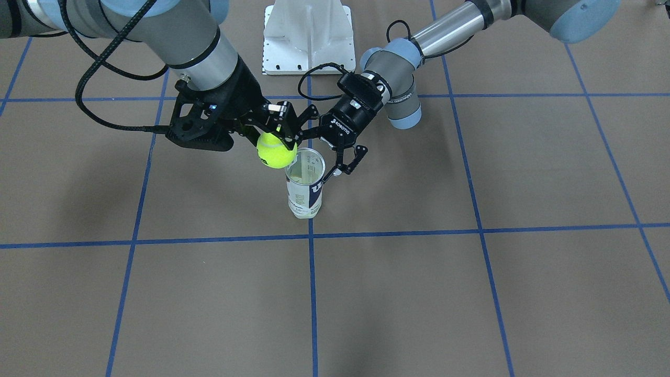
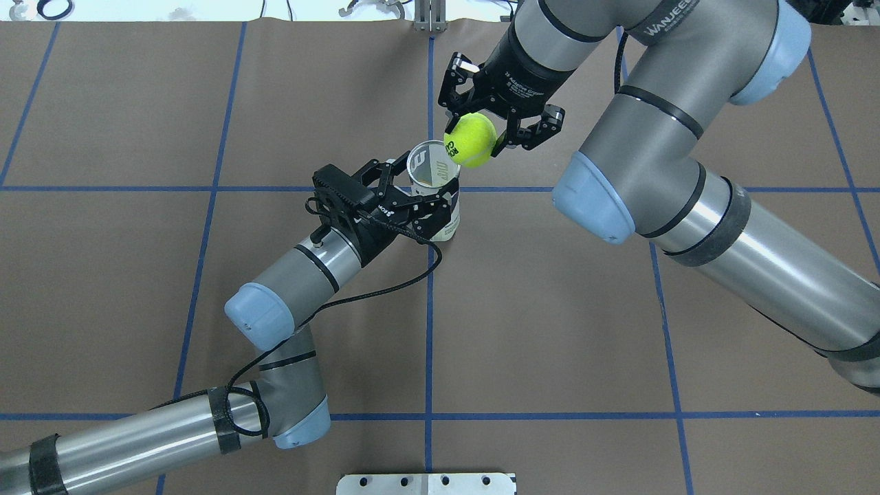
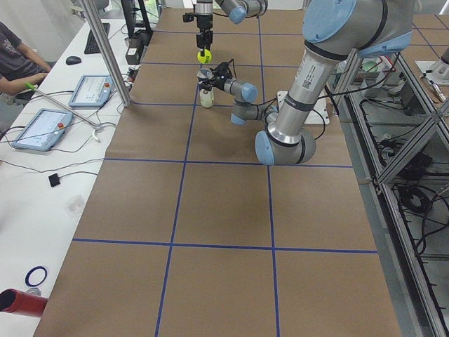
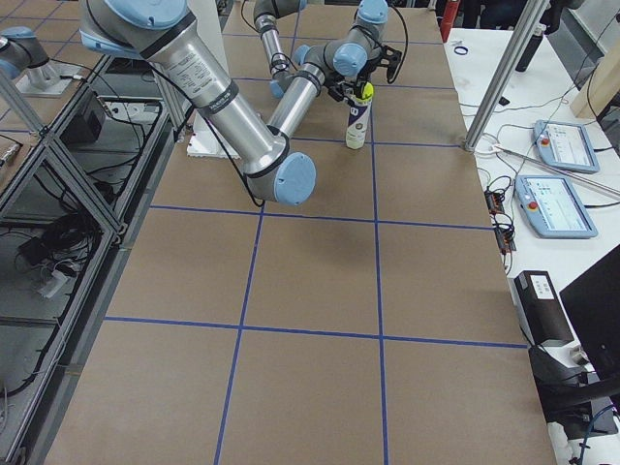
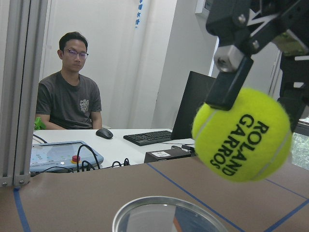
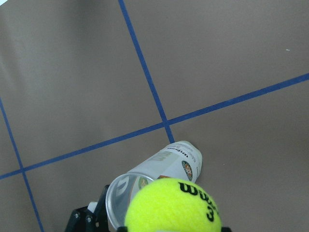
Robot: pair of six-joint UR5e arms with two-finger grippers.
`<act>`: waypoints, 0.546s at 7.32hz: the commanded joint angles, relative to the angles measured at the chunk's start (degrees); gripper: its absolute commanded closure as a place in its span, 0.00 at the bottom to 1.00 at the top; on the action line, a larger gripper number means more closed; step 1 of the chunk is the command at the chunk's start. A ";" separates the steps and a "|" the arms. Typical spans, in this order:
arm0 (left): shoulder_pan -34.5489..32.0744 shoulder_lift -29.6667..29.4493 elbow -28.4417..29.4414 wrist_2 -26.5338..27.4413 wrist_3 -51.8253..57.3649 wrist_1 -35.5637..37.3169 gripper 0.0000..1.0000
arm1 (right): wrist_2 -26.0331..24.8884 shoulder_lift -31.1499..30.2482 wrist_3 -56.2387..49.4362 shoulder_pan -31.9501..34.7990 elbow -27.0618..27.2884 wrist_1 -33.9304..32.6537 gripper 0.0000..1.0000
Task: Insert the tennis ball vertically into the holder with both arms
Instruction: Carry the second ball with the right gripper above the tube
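The holder (image 1: 305,188), a clear can with a white and navy label, stands upright on the brown table near its middle; it also shows in the overhead view (image 2: 426,165). My left gripper (image 2: 426,187) is open around the holder, one finger on each side. My right gripper (image 2: 473,137) is shut on a yellow-green tennis ball (image 2: 471,139) and holds it just above and beside the open rim. In the left wrist view the ball (image 5: 241,135) hangs above the rim (image 5: 169,215), off to its right. The right wrist view shows the ball (image 6: 174,208) over the holder (image 6: 169,162).
The white bolted pedestal (image 1: 308,36) stands behind the holder on the robot's side. Blue tape lines cross the brown table. An operator (image 5: 67,92) sits at a side desk with control tablets (image 3: 91,90) and an aluminium post (image 3: 105,49).
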 commanded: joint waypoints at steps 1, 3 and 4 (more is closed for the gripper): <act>-0.06 0.01 0.00 0.00 0.00 0.00 0.12 | -0.57 0.77 0.07 -1.30 -0.22 0.00 1.00; 0.03 0.01 0.00 0.00 0.00 0.00 0.12 | -1.88 1.29 0.07 -2.54 -0.83 0.00 1.00; 0.03 0.01 0.00 0.00 0.00 0.00 0.12 | -1.89 1.99 -0.01 -2.71 -2.05 0.17 1.00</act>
